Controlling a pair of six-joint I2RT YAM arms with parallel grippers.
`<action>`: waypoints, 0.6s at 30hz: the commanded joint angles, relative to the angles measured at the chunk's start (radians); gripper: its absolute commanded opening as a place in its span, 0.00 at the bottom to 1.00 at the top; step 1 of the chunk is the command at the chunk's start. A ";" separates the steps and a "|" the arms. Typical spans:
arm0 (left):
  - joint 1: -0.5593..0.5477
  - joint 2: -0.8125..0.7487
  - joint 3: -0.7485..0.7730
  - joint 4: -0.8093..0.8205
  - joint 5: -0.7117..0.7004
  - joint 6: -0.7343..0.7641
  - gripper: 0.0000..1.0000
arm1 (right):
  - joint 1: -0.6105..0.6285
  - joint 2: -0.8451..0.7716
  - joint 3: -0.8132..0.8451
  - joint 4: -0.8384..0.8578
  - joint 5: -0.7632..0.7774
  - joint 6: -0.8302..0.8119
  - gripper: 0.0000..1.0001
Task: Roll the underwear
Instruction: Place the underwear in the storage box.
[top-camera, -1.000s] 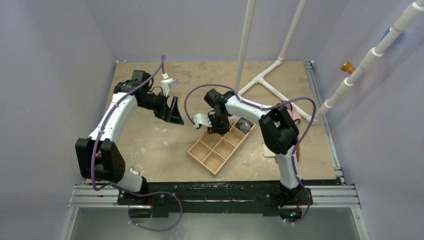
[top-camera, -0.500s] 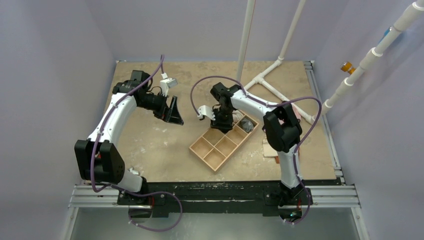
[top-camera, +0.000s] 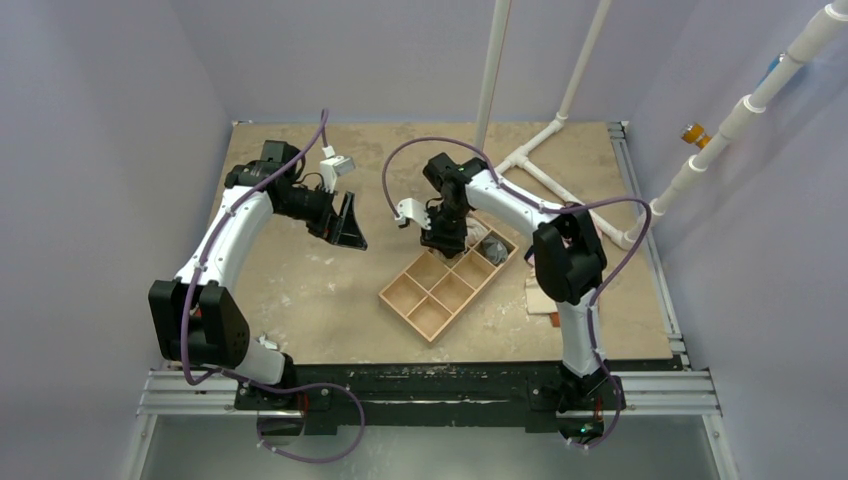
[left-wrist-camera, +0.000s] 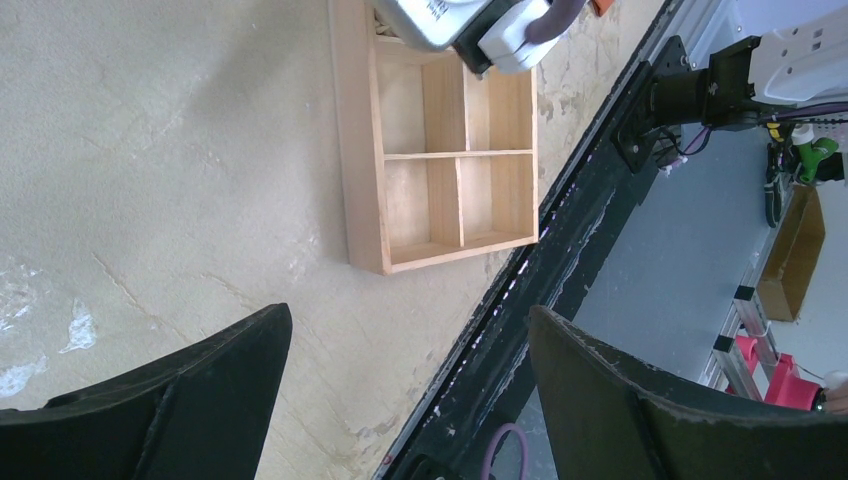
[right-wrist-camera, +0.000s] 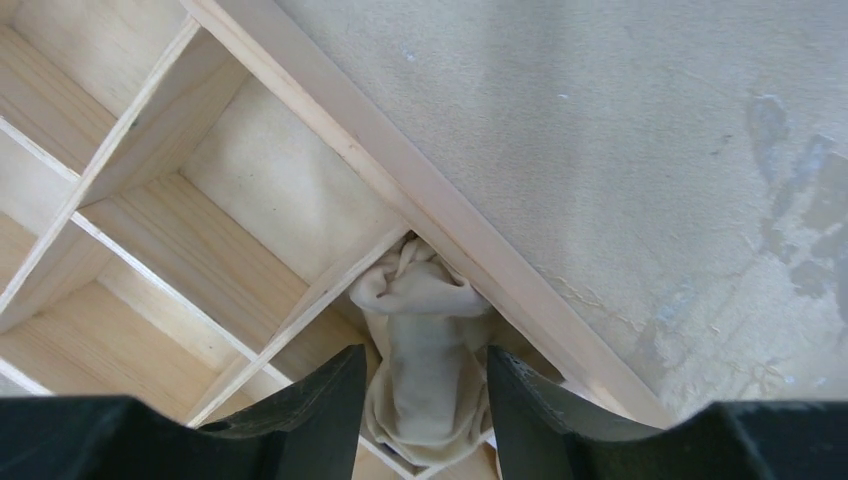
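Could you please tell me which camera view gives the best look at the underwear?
The right wrist view: the underwear lies bunched in a compartment of the wooden tray, seen between the fingers. In the top external view the right gripper covers it; the left wrist view is blocked likewise.

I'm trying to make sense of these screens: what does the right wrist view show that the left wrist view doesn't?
Only the right wrist view: the beige underwear, bundled in a compartment against the tray's rim, seen between the right tool's open fingers. Only the left wrist view: the black rail at the table's edge, the right arm over the tray, and the open left tool. Both: the tray and the tan table.
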 joint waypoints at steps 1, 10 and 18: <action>0.012 -0.035 0.003 0.000 0.036 0.016 0.87 | -0.019 -0.086 0.078 -0.037 -0.056 0.027 0.46; 0.019 -0.044 -0.001 0.005 0.036 0.012 0.88 | -0.040 -0.108 0.034 -0.032 -0.074 0.039 0.33; 0.023 -0.047 0.001 0.000 0.033 0.013 0.88 | -0.042 -0.089 -0.069 0.040 -0.078 0.052 0.28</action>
